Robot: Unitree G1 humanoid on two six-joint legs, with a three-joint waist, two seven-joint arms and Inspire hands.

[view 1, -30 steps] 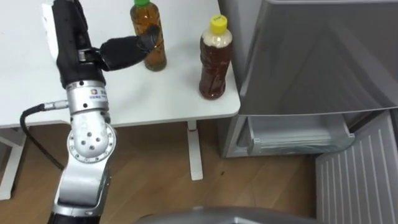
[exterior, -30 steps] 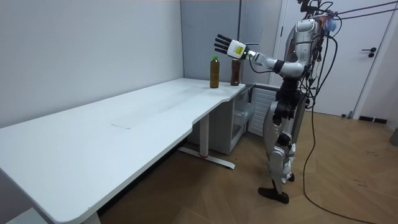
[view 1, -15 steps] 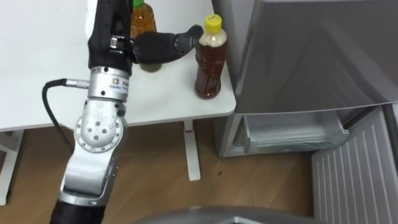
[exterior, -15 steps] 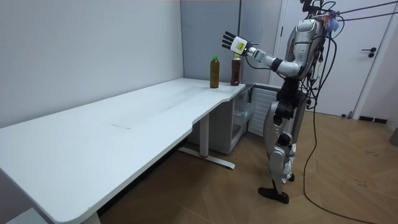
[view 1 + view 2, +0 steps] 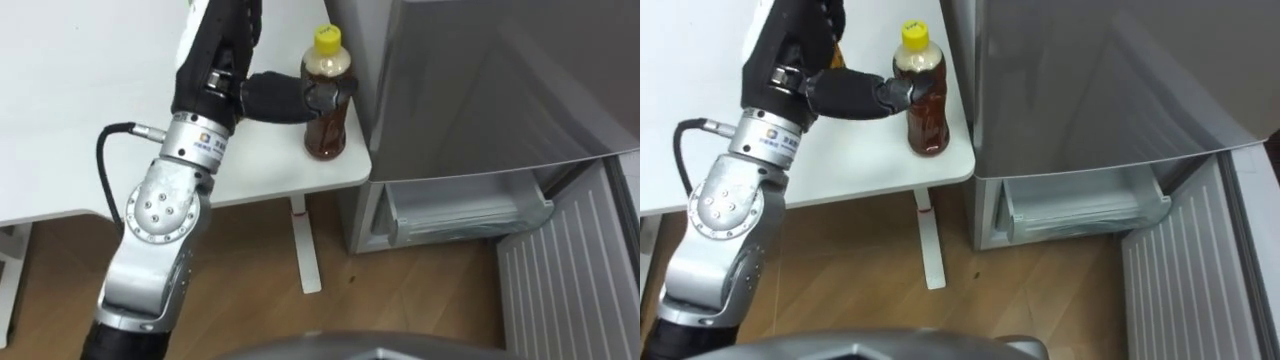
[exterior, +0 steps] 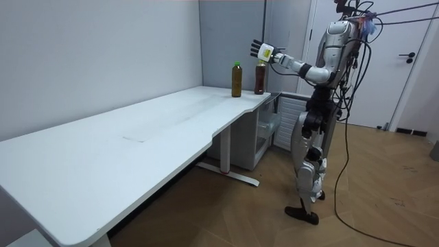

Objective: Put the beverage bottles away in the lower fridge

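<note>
From where I stand, the robot is at the table's (image 5: 60, 120) corner beside the grey fridge (image 5: 480, 90), its left arm stretched out over the tabletop. The step in hand looks like the first pick-up. The left hand (image 5: 272, 98) is held up just short of the yellow-capped bottle (image 5: 327, 105), which stands upright at the very corner of the table, close to the fridge wall. The thumb appears across the bottle's front in my eye views, while in the room view the fingers stand up straight and spread, so I judge the hand not yet closed on it. Next the fingers need to wrap round the bottle's body before any lift, and the grip should be firm since the bottle looks nearly full. The green-capped bottle (image 6: 236, 79) stands just beside the first, and the arm mostly hides it from my eyes, so a careless swing could topple it. The lower compartment (image 5: 465, 208) is already open, with its door (image 5: 570, 270) swung out. It sits well below the tabletop, so the robot will probably have to bend and carry the bottle round the table edge.
</note>
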